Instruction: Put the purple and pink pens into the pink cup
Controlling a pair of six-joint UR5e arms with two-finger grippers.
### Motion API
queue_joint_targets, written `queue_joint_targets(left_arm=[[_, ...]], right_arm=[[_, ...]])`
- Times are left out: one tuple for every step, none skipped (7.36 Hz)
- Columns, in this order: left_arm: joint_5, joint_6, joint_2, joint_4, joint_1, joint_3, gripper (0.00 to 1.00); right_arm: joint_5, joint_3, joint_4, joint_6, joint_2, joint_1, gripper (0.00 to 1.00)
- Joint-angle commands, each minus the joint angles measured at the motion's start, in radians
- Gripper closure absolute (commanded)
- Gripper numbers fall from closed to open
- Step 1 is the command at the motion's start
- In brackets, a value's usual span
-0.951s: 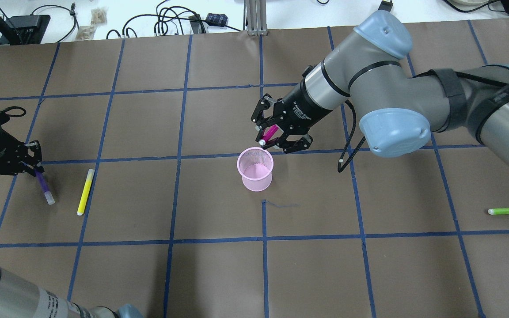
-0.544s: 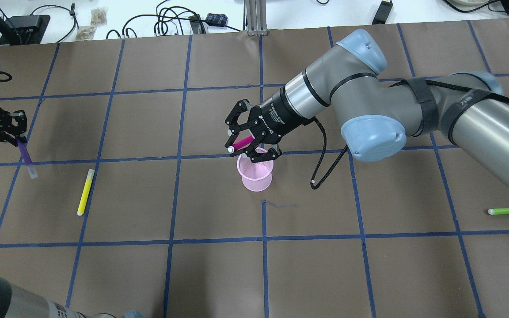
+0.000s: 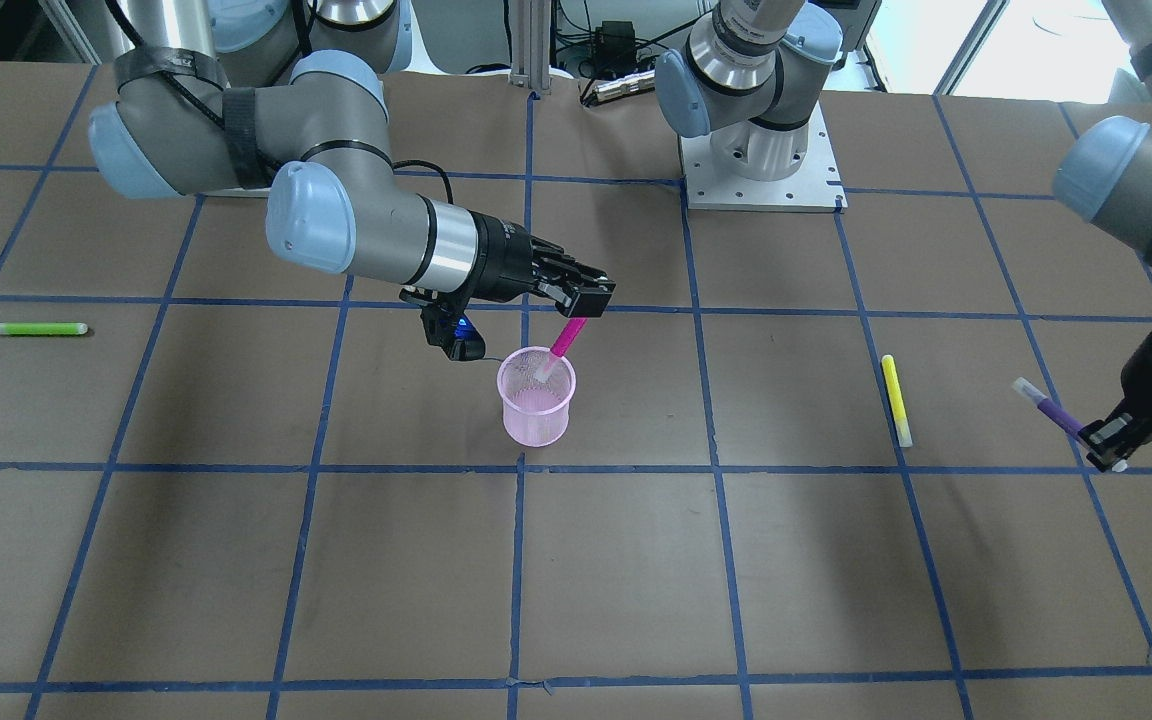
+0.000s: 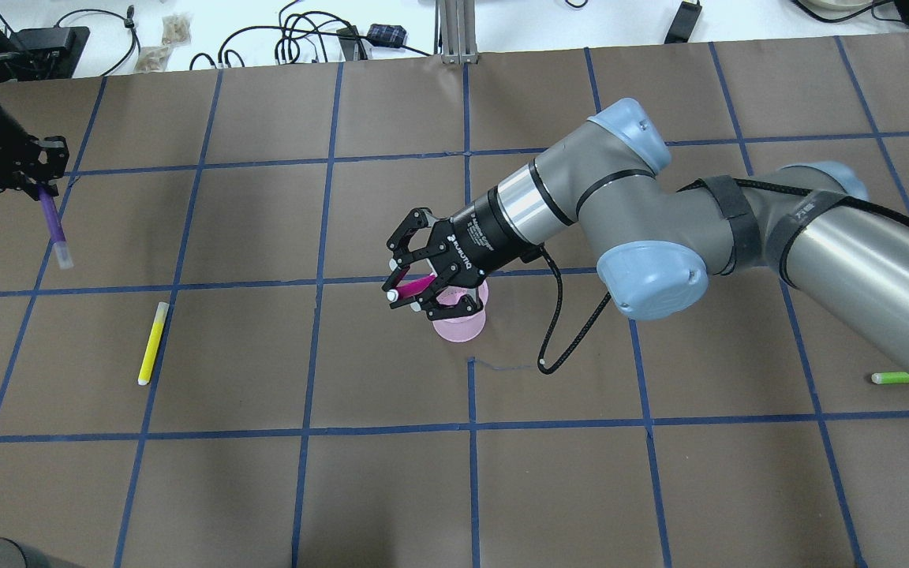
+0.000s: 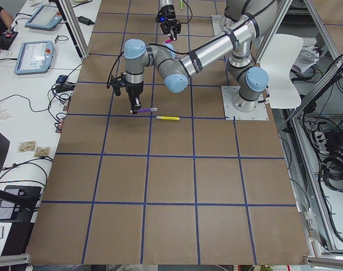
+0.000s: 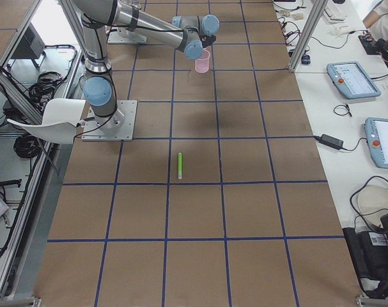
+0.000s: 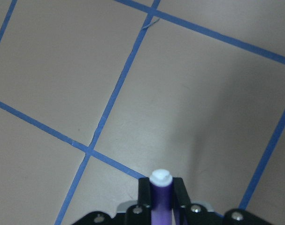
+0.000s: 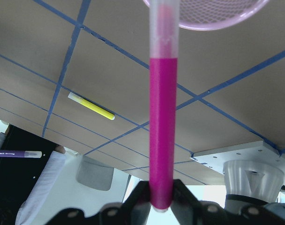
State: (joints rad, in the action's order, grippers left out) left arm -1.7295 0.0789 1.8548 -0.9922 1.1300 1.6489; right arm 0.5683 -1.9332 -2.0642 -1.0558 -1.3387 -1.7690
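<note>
right tool (image 3: 588, 300) clamps the tilted pink pen (image 3: 566, 338), capped end at the mouth of the pink cup (image 3: 534, 420); left tool (image 3: 1104, 452) grips the purple pen (image 3: 1058, 411).

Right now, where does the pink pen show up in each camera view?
Front-facing: centre, pink pen slanting from the right gripper, tip over the pink cup mouth.
Overhead: centre, pen just left of the cup.
Exterior left: top edge, tiny pen beneath the far gripper.
Exterior right: too small to tell.
Left wrist: not in it.
Right wrist: centre, upright.
Shared landmark: the pink cup.
</note>
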Motion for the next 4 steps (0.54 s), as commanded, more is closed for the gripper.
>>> queue_joint_targets(left_arm=[[0.007, -0.045, -0.016, 0.000, 0.028, 0.005, 1.00], [0.005, -0.065, -0.022, 0.000, 0.056, 0.005, 1.00], [0.004, -0.111, -0.025, 0.000, 0.089, 0.000, 1.00], [-0.002, -0.142, -0.040, 0.001, 0.129, 0.000, 1.00]], right_arm=[[-0.036, -0.070, -0.106, -0.009, 0.001, 0.028, 1.00], [-0.019, -0.072, -0.116, -0.007, 0.004, 0.045, 1.00], [0.036, -0.073, -0.111, 0.005, 0.007, 0.059, 0.83], [0.036, -0.076, -0.114, 0.005, 0.028, 0.059, 0.72]])
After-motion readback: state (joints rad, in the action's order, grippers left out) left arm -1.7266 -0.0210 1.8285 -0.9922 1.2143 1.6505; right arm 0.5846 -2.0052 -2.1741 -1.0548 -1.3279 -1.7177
